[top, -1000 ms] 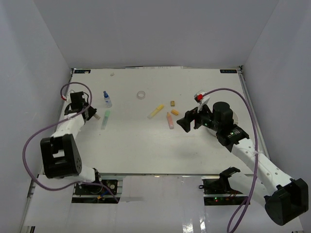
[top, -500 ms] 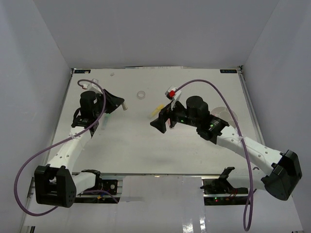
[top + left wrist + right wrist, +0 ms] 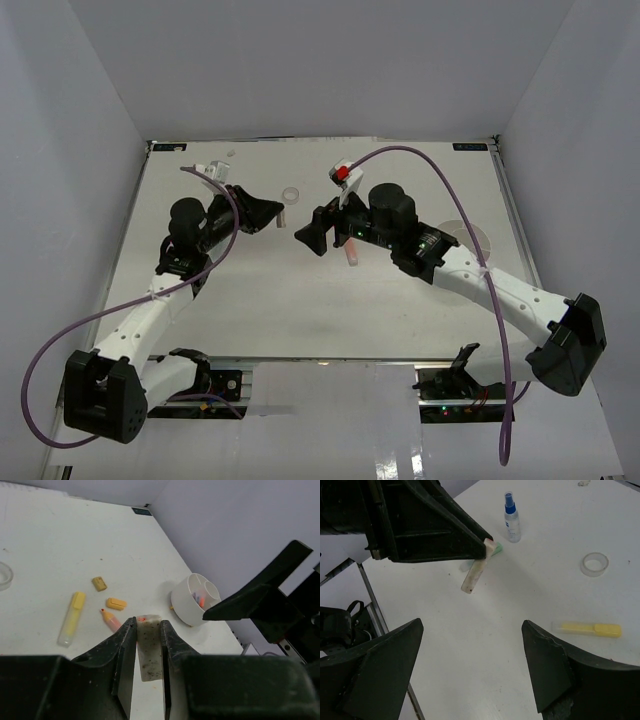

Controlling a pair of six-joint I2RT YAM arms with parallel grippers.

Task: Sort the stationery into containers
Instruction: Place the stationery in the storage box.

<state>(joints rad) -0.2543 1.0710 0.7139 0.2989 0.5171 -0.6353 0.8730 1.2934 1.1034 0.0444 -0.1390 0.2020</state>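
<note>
A: Room between your arms?
B: Hardly. My black left gripper (image 3: 148, 621), pinching a pale stubby eraser (image 3: 476, 572), points straight at my wide-spread black right gripper (image 3: 471, 625), close.
A: Elsewhere?
B: The clear tape ring (image 3: 291, 194) and a yellow highlighter (image 3: 590, 628) lie close by them; open white tabletop (image 3: 300, 320) lies toward my bases.

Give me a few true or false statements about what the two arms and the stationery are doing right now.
1. The left gripper's jaws clamp a pale eraser. True.
2. The right gripper is shut on the yellow highlighter. False: its jaws stand open, and the highlighter lies on the table.
3. The blue-capped bottle lies on its side. False: it stands upright.
4. The white tub already holds pens. True.
</note>
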